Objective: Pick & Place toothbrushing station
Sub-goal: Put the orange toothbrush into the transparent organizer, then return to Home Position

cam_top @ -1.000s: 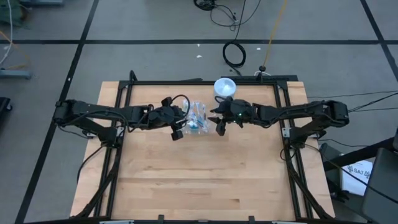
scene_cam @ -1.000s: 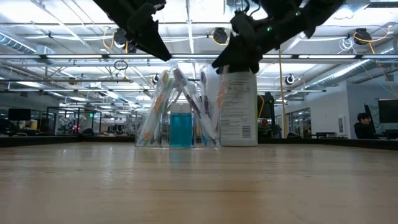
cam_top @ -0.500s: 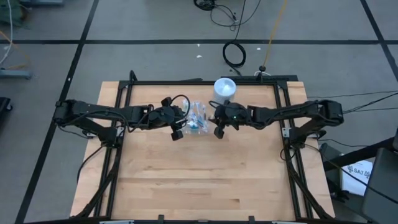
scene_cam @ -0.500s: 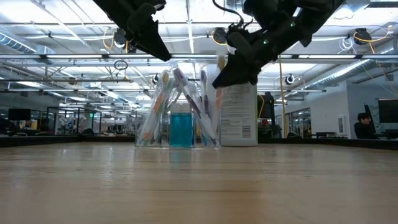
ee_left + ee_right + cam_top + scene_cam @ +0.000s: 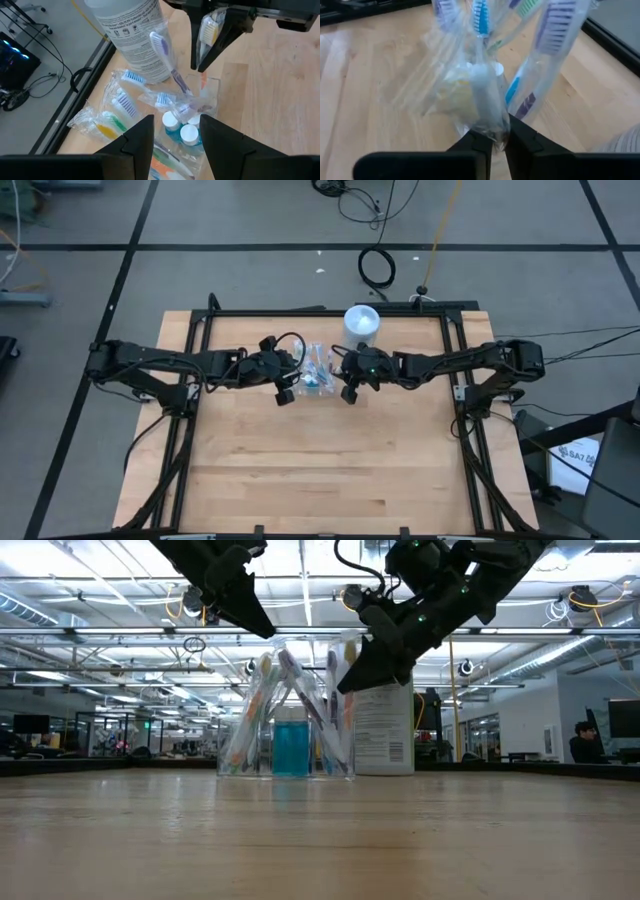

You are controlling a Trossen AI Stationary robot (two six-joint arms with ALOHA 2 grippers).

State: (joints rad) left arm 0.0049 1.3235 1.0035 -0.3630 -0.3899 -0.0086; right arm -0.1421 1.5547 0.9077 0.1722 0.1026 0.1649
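A small clear cup [image 5: 318, 370] [image 5: 290, 755] stands on the wooden table and holds several wrapped toothbrushes [image 5: 165, 55] that fan out over its rim. Small blue tubes [image 5: 180, 129] with white caps stand among them. My right gripper [image 5: 348, 387] [image 5: 348, 680] reaches in from the cup's right side and is shut on one wrapped toothbrush [image 5: 207, 30] with a yellowish head. My left gripper [image 5: 292, 385] [image 5: 176, 137] hangs open above the cup's left side, with nothing between its fingers. My right gripper pinches the clear-wrapped toothbrush just below its head [image 5: 492, 127] between its two fingers. The fingers slant down from the table's right side and lie across the brush. The brush stands nearly upright, its head above the fingers [image 5: 347, 648] and its lower part reaching down into the cup.
A taller white canister [image 5: 361, 320] [image 5: 385, 725] stands close behind the cup on its right, near my right arm. Black frame rails [image 5: 330, 312] run along the table's far and side edges. Bare wood [image 5: 320, 470] lies on the near side. A person [image 5: 585, 740] sits far off in the room.
My right gripper has come down and toward the cup from the table's right, and its fingers have shut on a toothbrush sticking out of the cup. The cup and the other brushes have stayed in place.
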